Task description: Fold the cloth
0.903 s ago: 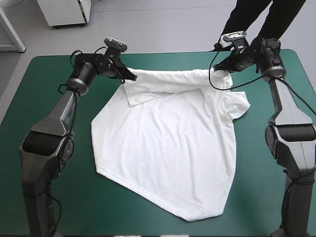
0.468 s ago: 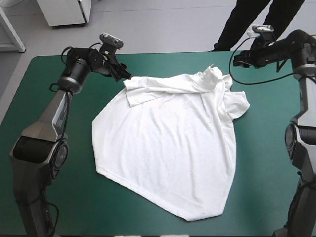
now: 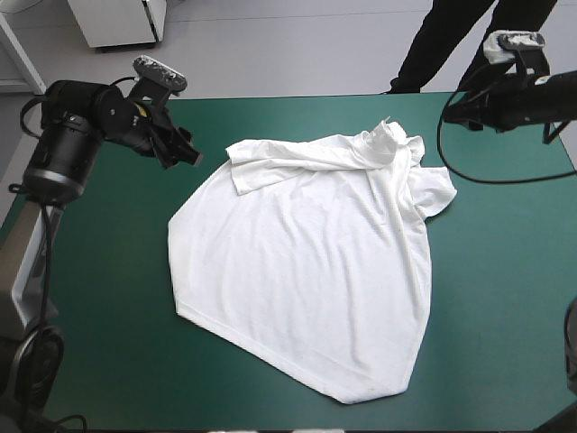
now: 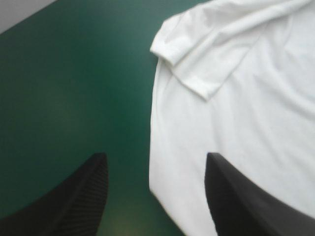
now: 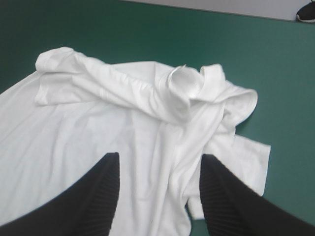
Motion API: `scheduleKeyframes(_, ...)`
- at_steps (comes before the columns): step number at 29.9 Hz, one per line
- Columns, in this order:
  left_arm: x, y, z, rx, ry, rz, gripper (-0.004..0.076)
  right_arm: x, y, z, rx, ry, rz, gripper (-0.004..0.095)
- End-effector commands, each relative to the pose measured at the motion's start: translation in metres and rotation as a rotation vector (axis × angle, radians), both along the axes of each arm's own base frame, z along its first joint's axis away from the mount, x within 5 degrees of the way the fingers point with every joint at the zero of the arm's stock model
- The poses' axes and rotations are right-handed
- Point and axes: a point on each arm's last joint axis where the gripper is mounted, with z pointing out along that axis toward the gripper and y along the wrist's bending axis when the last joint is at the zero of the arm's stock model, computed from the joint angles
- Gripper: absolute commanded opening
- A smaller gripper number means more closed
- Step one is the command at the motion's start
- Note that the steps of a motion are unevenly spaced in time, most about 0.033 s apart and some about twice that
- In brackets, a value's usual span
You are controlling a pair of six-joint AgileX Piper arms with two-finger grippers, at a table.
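Note:
The white T-shirt (image 3: 306,262) lies spread on the teal-green table, its far edge folded over into a rumpled band with a small peak near the far right. My left gripper (image 3: 185,152) hovers open off the shirt's far-left corner, touching nothing. In the left wrist view the shirt (image 4: 246,108) lies ahead of the open left gripper (image 4: 155,169), its folded sleeve corner showing. Raised beyond the far-right corner, my right gripper (image 3: 455,115) is open and empty. In the right wrist view the crumpled shirt (image 5: 147,113) spreads below the open right gripper (image 5: 157,169).
Bare teal-green cover (image 3: 99,271) surrounds the shirt, widest at the left and right sides. The table's far edge (image 3: 297,96) runs just behind the shirt's folded band.
Both grippers have let go of the shirt's far corners and pulled away, the left toward the left edge, the right up and to the right. The far edge settled into a rumpled band.

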Motion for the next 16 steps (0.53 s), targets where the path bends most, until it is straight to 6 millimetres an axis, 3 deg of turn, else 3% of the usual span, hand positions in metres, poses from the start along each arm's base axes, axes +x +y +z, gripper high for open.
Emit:
scheduleKeyframes(1, -0.034, 0.014, 0.015, 0.028, -0.051, 0.055, 0.043, -0.048, 0.007, 0.014, 0.003, -0.067, -0.025, 0.0487)
scheduleKeyframes(7, -0.05, 0.034, -0.027, -0.008, 0.081, 0.133, 0.043, -0.116, 0.024, -0.011, -0.09, -0.048, -0.05, 0.0487)
scheduleKeyframes(11, -0.044, 0.038, -0.047, -0.025, 0.146, 0.156, 0.043, -0.154, 0.048, -0.035, -0.161, 0.015, -0.008, 0.0487)
scheduleKeyframes(16, -0.025, 0.037, -0.067, -0.015, 0.19, 0.16, 0.0431, -0.183, 0.066, -0.061, -0.168, 0.222, 0.087, 0.0487)
